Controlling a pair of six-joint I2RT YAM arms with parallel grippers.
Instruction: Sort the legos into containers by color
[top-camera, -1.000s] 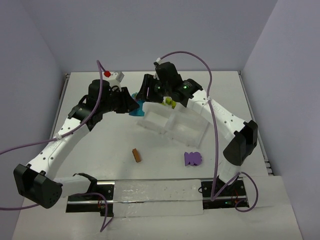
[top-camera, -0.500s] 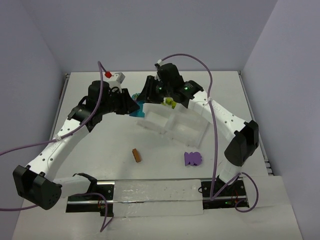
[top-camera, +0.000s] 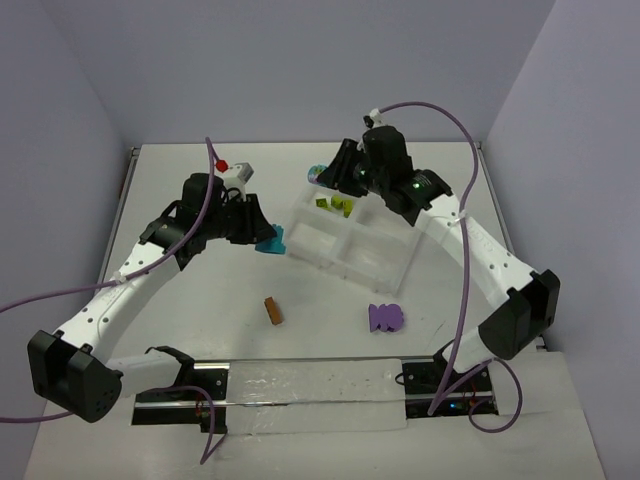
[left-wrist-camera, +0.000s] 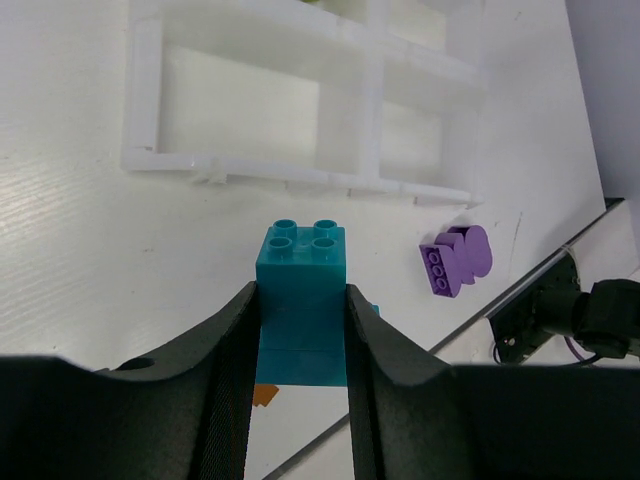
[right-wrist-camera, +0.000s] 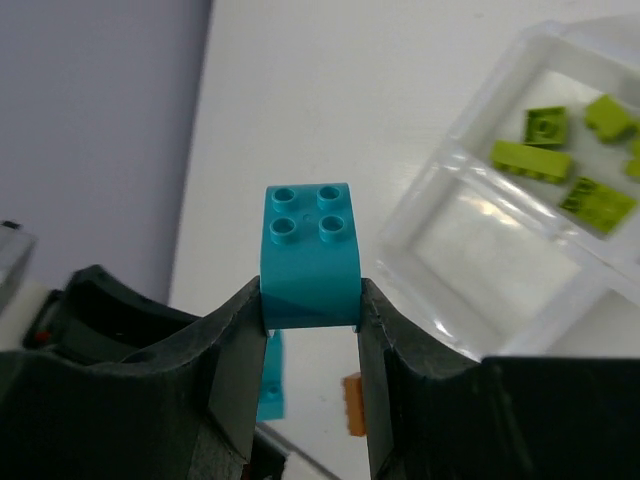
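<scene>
Two teal pieces are in hand at once. Our left gripper (left-wrist-camera: 300, 300) pinches a teal stack (left-wrist-camera: 302, 260) by its smooth flat sides, studs pointing forward, just off the left side of the tray (left-wrist-camera: 145, 110). The tray's long wall lies crosswise straight ahead of these jaws, and the two compartments (left-wrist-camera: 240, 100) facing them look bare. Our right gripper (right-wrist-camera: 310, 300) is clamped on a single glossy teal brick (right-wrist-camera: 308, 240), four studs forward, at the tray's far-left corner, beside the compartment holding the lime bricks (right-wrist-camera: 545, 160). We judge the left arm nearer a free compartment. The tray is thin, translucent white plastic with low walls. An orange brick (top-camera: 272, 311) and a purple clump (top-camera: 385, 318) lie on the table (top-camera: 200, 300) on the tray's near side.
</scene>
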